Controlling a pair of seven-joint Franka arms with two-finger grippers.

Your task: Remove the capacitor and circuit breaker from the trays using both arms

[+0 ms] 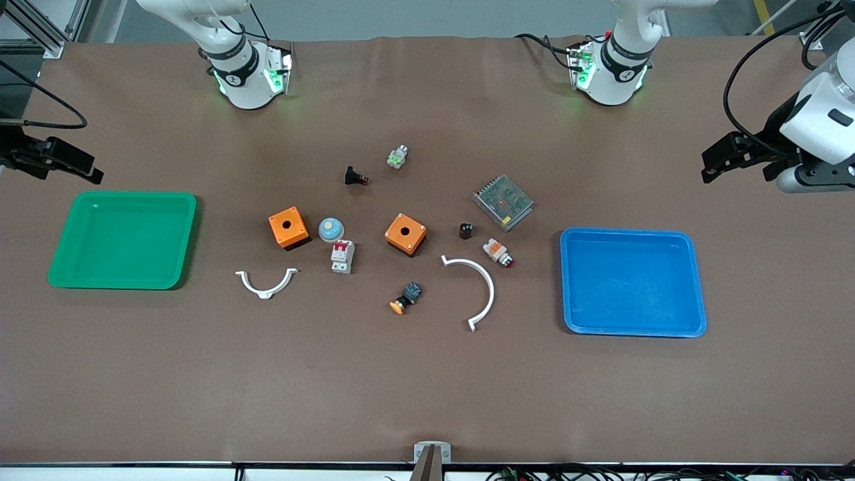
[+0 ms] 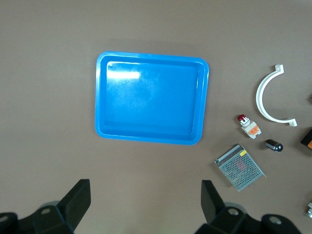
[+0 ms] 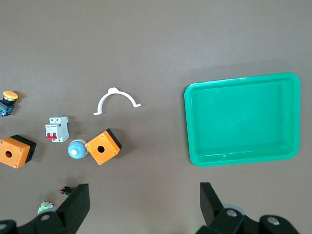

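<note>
The capacitor [image 1: 465,231], a stubby black cylinder, stands on the brown table [image 1: 427,387] between an orange box [image 1: 405,234] and the blue tray [image 1: 632,282], just beside a white-orange part with a red tip [image 1: 497,252]. A grey mesh-covered module [image 1: 503,202] lies a little farther from the front camera, and a large white curved clip [image 1: 477,289] lies nearer.

The breaker [image 1: 343,256], a light-grey block with red levers, rests toward the right arm's end of the cluster, just beside a pale blue dome [image 1: 330,229] and near a second orange box [image 1: 288,228]. A small white clip [image 1: 266,283] lies near it, toward the green tray [image 1: 123,240].

The left gripper [image 2: 146,204] hangs over bare table at the left arm's end, above the blue tray's farther edge, fingers spread wide and holding nothing. The right gripper [image 3: 145,204] hangs likewise over bare table by the green tray, fingers wide apart and empty. Both arms are moving slowly, apart from every part.
</note>
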